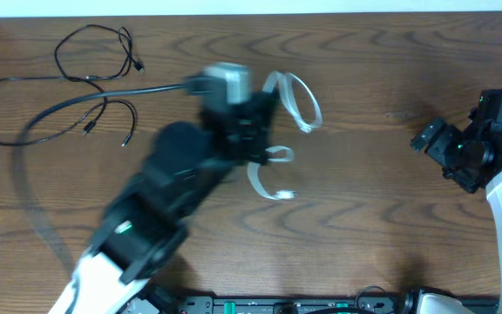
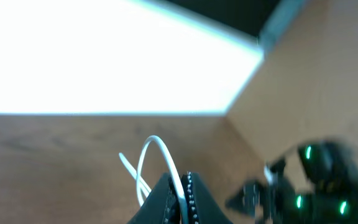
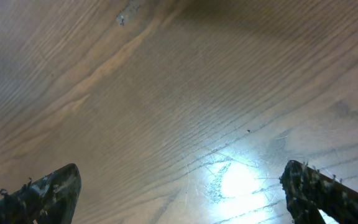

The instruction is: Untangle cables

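The left gripper (image 2: pixel 180 190) stands near the centre of the overhead view, its arm blurred. It is closed on the white cable (image 2: pixel 156 155), which rises in a loop from between the pinched fingers in the left wrist view and shows overhead as two loops, one to the gripper's upper right and one below it. The black cables (image 1: pixel 91 78) lie loose on the counter (image 1: pixel 364 201) in the upper left of the frame, well apart from the white one. The right gripper (image 3: pixel 180 180) sits at the right edge, fingers spread wide over bare wood.
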`<state>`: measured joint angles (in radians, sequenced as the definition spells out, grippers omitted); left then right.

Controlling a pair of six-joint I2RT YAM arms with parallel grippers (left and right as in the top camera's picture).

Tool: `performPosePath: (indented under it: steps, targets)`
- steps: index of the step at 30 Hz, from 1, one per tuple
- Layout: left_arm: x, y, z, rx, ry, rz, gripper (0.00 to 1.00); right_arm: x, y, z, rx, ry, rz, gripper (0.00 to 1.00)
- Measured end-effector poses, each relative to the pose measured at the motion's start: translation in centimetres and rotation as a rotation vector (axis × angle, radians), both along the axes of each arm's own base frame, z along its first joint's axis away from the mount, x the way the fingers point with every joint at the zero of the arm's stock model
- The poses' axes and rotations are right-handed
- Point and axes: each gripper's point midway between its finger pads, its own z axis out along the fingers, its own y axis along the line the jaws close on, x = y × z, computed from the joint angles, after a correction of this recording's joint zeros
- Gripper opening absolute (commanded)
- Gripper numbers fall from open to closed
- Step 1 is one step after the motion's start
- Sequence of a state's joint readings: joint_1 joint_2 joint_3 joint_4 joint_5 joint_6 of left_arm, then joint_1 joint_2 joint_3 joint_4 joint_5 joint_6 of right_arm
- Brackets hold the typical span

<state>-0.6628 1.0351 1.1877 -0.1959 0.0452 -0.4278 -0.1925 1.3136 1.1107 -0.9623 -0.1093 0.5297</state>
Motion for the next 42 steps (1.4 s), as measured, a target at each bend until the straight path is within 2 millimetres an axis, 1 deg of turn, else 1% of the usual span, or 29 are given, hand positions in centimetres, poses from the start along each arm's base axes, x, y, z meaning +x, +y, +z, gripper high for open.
performPosePath:
  steps: [1,2,4,5,8,9,11,12,13,15,18,20,21,24,28,32,34,37,40,42]
  targets:
    - [-0.2,2.0,1.2,-0.030,-0.020,0.045,0.07,0.0,0.0,0.0,0.000,0.000,0.000,0.99]
    - [-0.3,3.6,2.1,-0.049,-0.037,0.082,0.08,0.0,0.0,0.0,0.000,0.000,0.000,0.99]
    - [-0.2,6.3,2.5,-0.056,-0.042,0.157,0.07,0.0,0.0,0.0,-0.001,-0.001,0.000,0.99]
    - [0.0,7.6,2.5,-0.053,-0.038,0.202,0.07,0.0,0.0,0.0,0.000,0.000,0.000,0.99]
    - [1.5,13.3,1.3,-0.047,0.011,0.433,0.07,0.0,0.0,0.0,0.001,-0.001,0.000,0.99]
    - [2.0,15.6,0.8,-0.047,0.031,0.533,0.07,0.0,0.0,0.0,0.000,0.000,0.000,0.99]
    - [2.9,19.0,-0.2,-0.044,0.063,0.672,0.07,-0.1,0.0,0.0,0.001,0.002,0.000,0.99]
    - [3.4,21.7,-0.7,-0.039,0.077,0.775,0.07,-0.1,0.0,-0.1,0.003,0.006,0.000,0.99]
    - [4.1,25.0,-1.8,-0.027,0.111,0.891,0.07,-0.2,0.1,-0.1,0.005,0.009,0.001,0.99]
    - [4.7,27.8,-3.2,-0.012,0.154,0.983,0.07,-0.3,0.1,-0.2,0.007,0.015,0.001,0.99]
    - [5.3,34.6,-6.3,0.013,0.249,1.183,0.07,-0.5,0.1,-0.2,0.010,0.021,0.001,0.99]
    - [5.4,38.8,-9.2,0.029,0.337,1.293,0.07,-0.5,0.2,-0.2,0.011,0.021,0.001,0.99]
    - [5.3,40.7,-10.7,0.035,0.382,1.340,0.07,-0.5,0.2,-0.2,0.012,0.021,0.002,0.99]
    - [4.2,45.0,-13.7,0.035,0.473,1.445,0.08,-0.5,0.2,-0.2,0.011,0.021,0.001,0.99]
    - [2.0,49.9,-17.1,0.002,0.578,1.548,0.07,-0.5,0.2,-0.3,0.011,0.023,0.001,0.99]
    - [0.6,52.6,-19.5,-0.053,0.641,1.602,0.08,-0.5,0.2,-0.3,0.012,0.023,0.001,0.99]
    - [-0.5,54.2,-21.1,-0.077,0.684,1.641,0.07,-0.6,0.2,-0.3,0.012,0.024,0.001,0.99]
    - [-1.2,55.8,-23.7,-0.107,0.744,1.662,0.08,-0.6,0.2,-0.3,0.013,0.024,0.002,0.99]
    - [-1.0,56.7,-26.5,-0.160,0.798,1.630,0.07,-0.6,0.2,-0.3,0.012,0.024,0.002,0.99]
    - [-1.0,56.9,-28.1,-0.198,0.834,1.600,0.08,-0.6,0.2,-0.3,0.012,0.025,0.001,0.99]
